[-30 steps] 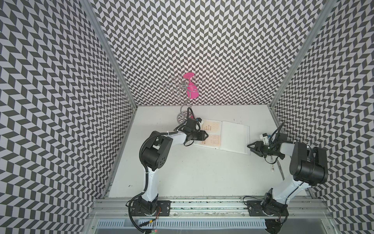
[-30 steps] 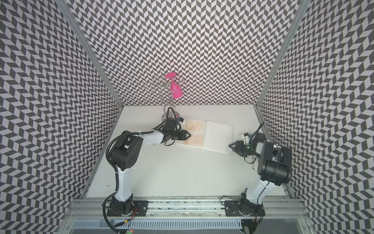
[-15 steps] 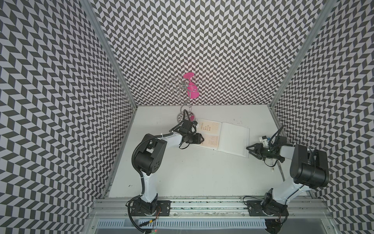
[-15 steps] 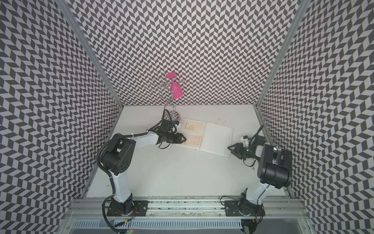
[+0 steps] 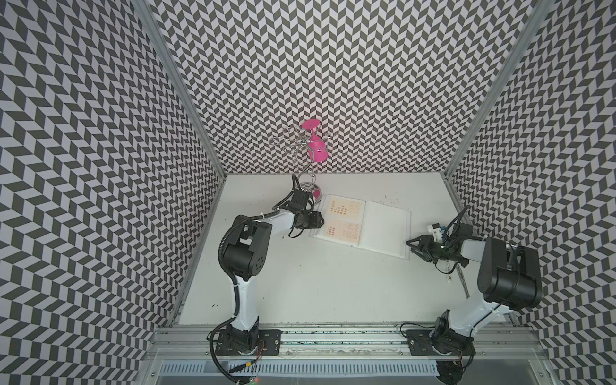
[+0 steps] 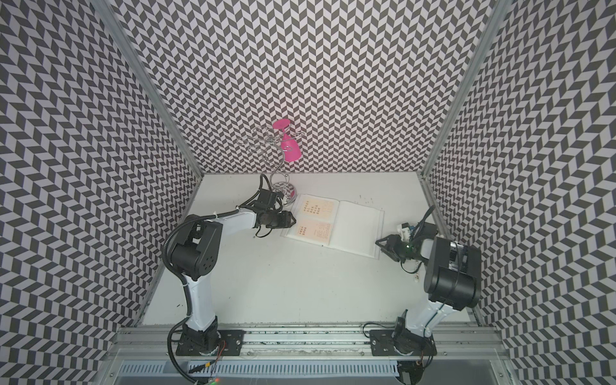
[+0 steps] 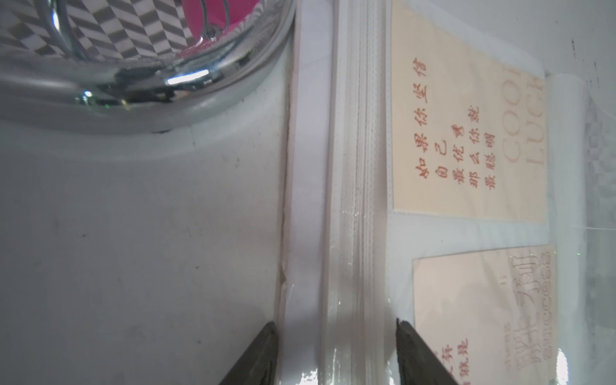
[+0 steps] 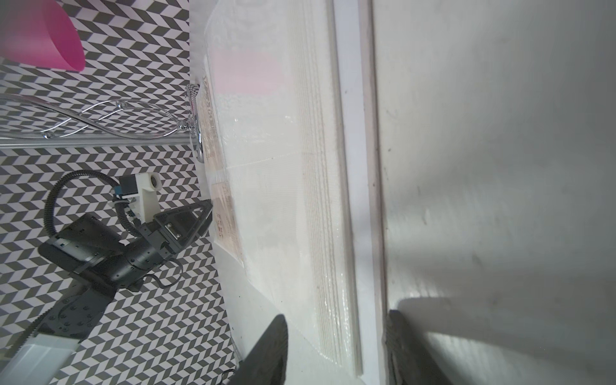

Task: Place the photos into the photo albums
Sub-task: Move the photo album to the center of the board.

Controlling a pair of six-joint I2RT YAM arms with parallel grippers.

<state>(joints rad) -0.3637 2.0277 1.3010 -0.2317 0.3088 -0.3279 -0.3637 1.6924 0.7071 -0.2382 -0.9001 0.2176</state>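
White album [image 5: 383,230] lies open, two peach photos [image 5: 344,210] sleeved; left fingers [image 7: 256,356] and right fingers [image 8: 266,350] released.

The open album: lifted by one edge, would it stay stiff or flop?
Probably flop: the album lies open, showing many thin sleeve pages, likely to fan and sag. Their glossy sheen suggests a slippery hold. The cover edge looks stiffer, so sliding it flat seems safer.

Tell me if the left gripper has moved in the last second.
Yes: the left gripper has backed off the photo album page to its outer edge.
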